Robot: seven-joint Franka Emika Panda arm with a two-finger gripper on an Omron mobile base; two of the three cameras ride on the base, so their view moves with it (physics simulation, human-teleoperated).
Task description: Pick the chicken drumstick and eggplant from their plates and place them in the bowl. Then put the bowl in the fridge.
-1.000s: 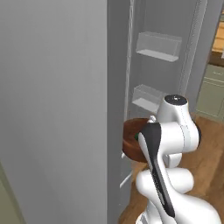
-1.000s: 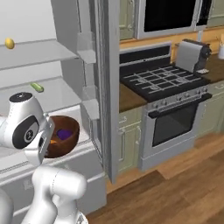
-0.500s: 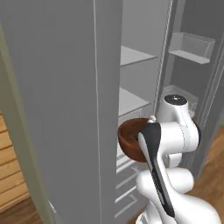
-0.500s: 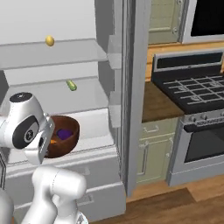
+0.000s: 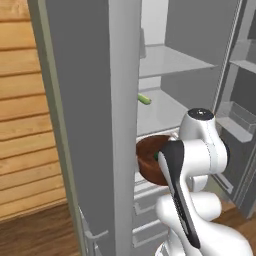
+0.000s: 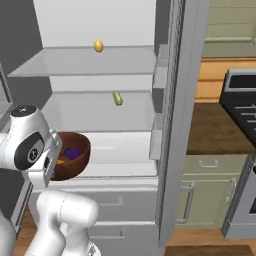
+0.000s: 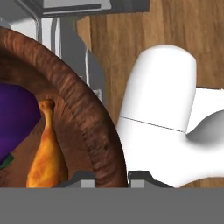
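Observation:
My gripper (image 7: 111,176) is shut on the thick rim of the dark wooden bowl (image 7: 87,118), one fingertip on each side of the wall. Inside the bowl lie the orange-brown chicken drumstick (image 7: 46,153) and the glossy purple eggplant (image 7: 15,118). In the base views the bowl (image 5: 150,161) (image 6: 77,159) hangs level in front of the open fridge (image 6: 75,20), just before its lower shelf and above the drawers. The eggplant (image 6: 73,153) shows over the rim. The plates are out of view.
A yellow egg-like ball (image 6: 98,46) sits on the upper shelf and a small green vegetable (image 6: 117,98) (image 5: 144,99) on the middle shelf. An open fridge door (image 5: 85,125) stands at the left, another with bins (image 5: 240,115) at the right. Cabinets (image 6: 210,190) and a stove (image 6: 242,100) stand further right.
Both base views have swung round, so the fridge's interior now faces me more squarely. The bowl stays in the gripper at the same place before the arm.

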